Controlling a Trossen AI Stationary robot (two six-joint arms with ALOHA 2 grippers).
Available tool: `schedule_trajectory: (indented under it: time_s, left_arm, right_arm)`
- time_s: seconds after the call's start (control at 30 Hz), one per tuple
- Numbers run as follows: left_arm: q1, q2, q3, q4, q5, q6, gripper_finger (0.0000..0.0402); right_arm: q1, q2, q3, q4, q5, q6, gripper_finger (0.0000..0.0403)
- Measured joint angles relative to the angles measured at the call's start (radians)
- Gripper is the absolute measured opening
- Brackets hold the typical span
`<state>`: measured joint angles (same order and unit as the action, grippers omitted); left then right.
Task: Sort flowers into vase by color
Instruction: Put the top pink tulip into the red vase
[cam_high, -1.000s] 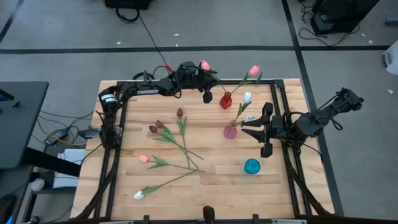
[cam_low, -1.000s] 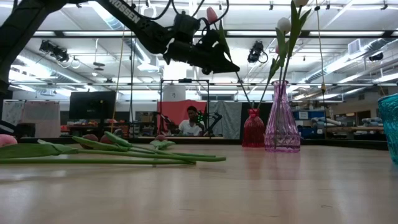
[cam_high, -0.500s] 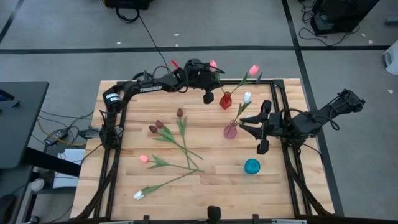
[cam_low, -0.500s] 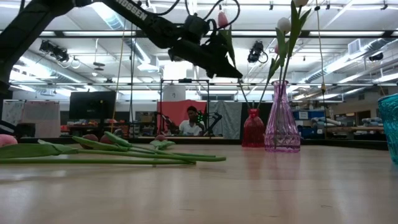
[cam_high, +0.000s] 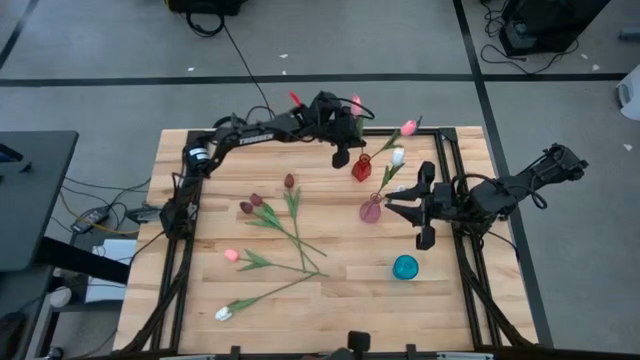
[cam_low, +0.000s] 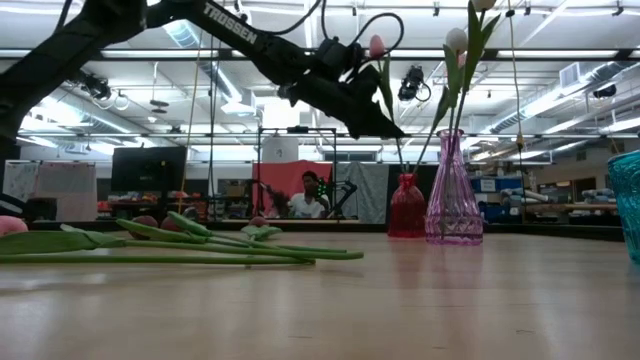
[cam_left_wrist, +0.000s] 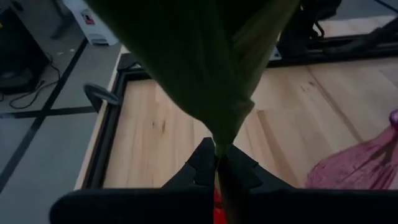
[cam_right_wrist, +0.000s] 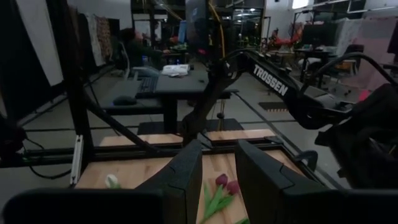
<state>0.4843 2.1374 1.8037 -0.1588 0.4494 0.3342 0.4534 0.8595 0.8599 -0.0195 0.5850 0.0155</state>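
Observation:
My left gripper is high over the table's far edge, just left of the red vase, and is shut on a pink tulip whose head stands up. The red vase holds another pink tulip. A white tulip stands in the pink vase. My right gripper waits open, right of the pink vase. Maroon tulips, one pink tulip and one white tulip lie flat on the table's left half. My left gripper pinches the pink tulip's stem between its two fingers, just below the leaf. The fingers slant down toward the table's right and lie across the stem. The tulip is nearly upright, head on top. Its lower end is in the red vase's mouth.
A teal cup stands toward the near right. Black frame rails run along the table's left, far and right sides. A person sits in the room beyond the table. Bare wood lies along the near edge.
My left gripper has moved along the far edge toward the table's right, up to the red vase, carrying the pink tulip with it. The tulip has stayed upright in the hold. The flowers on the table and in the pink vase have kept still, but the other pink tulip, in the red vase, has tipped a little.

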Motion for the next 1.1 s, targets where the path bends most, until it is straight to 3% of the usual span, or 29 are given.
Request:
schedule_trajectory:
  time_s: [0.13,0.4,0.5,0.87,1.1]
  left_arm:
    - [-0.01,-0.001,-0.003,0.001,-0.003,0.041,0.003]
    - [-0.019,-0.002,0.002,-0.053,-0.043,0.058,0.0156]
    - [-0.011,-0.002,0.002,-0.106,-0.047,0.086,0.0184]
    - [-0.013,-0.095,0.002,-0.394,-0.219,0.361,0.0192]
    - [-0.031,-0.112,-0.002,-0.493,-0.185,0.432,0.0192]
  right_arm:
    - [0.0,-0.003,0.0,-0.01,-0.001,-0.001,0.0107]
    - [0.0,-0.003,0.0,-0.016,0.008,0.009,0.0107]
    - [0.0,-0.003,0.0,-0.018,0.009,0.01,0.0107]
    - [-0.001,-0.003,0.0,-0.021,0.026,0.008,0.0107]
    - [-0.024,-0.003,0.0,-0.02,0.025,0.006,0.0107]
